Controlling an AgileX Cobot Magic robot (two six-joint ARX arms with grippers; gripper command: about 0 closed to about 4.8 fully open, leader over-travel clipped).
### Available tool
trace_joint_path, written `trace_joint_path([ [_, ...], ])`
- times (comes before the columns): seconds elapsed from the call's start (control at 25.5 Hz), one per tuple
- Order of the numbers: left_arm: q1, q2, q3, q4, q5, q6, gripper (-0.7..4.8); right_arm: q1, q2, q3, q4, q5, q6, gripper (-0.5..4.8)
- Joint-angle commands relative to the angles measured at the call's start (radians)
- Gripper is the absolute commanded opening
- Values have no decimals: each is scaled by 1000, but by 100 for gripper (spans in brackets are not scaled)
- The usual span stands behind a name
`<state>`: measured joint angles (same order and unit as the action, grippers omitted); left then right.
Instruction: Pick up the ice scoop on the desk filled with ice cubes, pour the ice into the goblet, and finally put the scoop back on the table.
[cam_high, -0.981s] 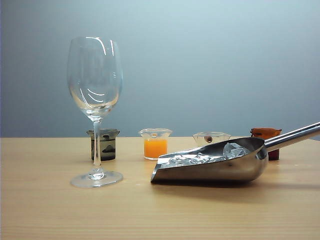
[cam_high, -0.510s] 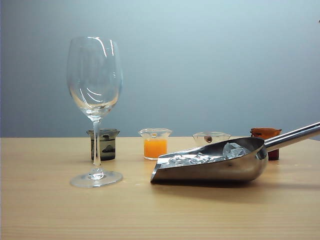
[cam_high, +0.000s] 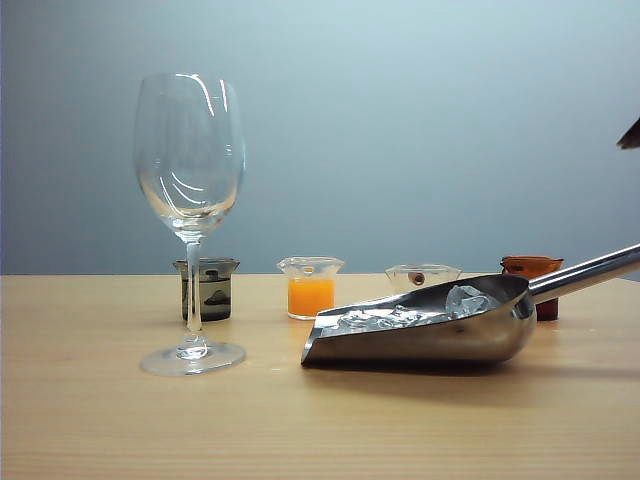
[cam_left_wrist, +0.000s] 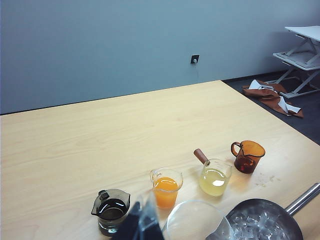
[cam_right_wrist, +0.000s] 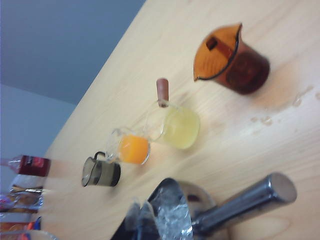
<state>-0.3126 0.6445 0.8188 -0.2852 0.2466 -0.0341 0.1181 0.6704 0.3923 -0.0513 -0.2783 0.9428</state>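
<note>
- The ice scoop (cam_high: 425, 330) lies on the desk (cam_high: 300, 430), right of the middle in the exterior view, with its open mouth toward the left and its long metal handle (cam_high: 590, 272) rising to the right, out of the picture.
- The ice cubes (cam_high: 470, 298) sit inside the scoop bowl, mostly heaped at the handle end; they are clear and glassy.
- The goblet (cam_high: 190, 220) stands upright on the desk to the left of the scoop, apart from it; its bowl looks empty.
- Farther back stand four small vessels in a row: a dark beaker (cam_high: 206, 288) just behind the goblet stem, an orange-liquid beaker (cam_high: 311, 288), a pale yellow-liquid beaker with a brown handle (cam_left_wrist: 215, 176), and an amber cup (cam_high: 533, 268) behind the scoop handle.
- The right gripper (cam_right_wrist: 141, 220) is above the scoop, off to the right toward the outer end of the handle; its dark tips appear at the picture edge, and its jaws are closed on nothing.
- In the exterior view only a dark corner of the right arm (cam_high: 630, 135) shows at the far right edge, high above the handle.
- The left gripper (cam_left_wrist: 142, 225) hangs above the near edge of the desk, over the goblet rim (cam_left_wrist: 192, 220); only a dark part is seen, and the jaws are closed on nothing.
</note>
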Motion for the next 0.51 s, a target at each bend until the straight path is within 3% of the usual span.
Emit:
trace_joint_path([
  [0.04,0,-2,5,10,2,4,-5,0,-3,-14,32,-42,34,-1],
  [0.2,0,-2,5,10,2,4,-5,0,-1,-21,-10,-112,87,0],
  [0.24,0,-1,5,10,2,4,-5,1,-1,-23,-42,-131,90,58],
  [0.31,0,-1,5,11,2,5,-5,1,-1,-27,-75,-143,90,267],
  [0.39,0,-1,5,11,2,5,-5,1,-1,-34,-71,-142,90,307],
  [0.51,0,-1,5,11,3,5,-5,0,-1,-44,-67,-139,94,320],
])
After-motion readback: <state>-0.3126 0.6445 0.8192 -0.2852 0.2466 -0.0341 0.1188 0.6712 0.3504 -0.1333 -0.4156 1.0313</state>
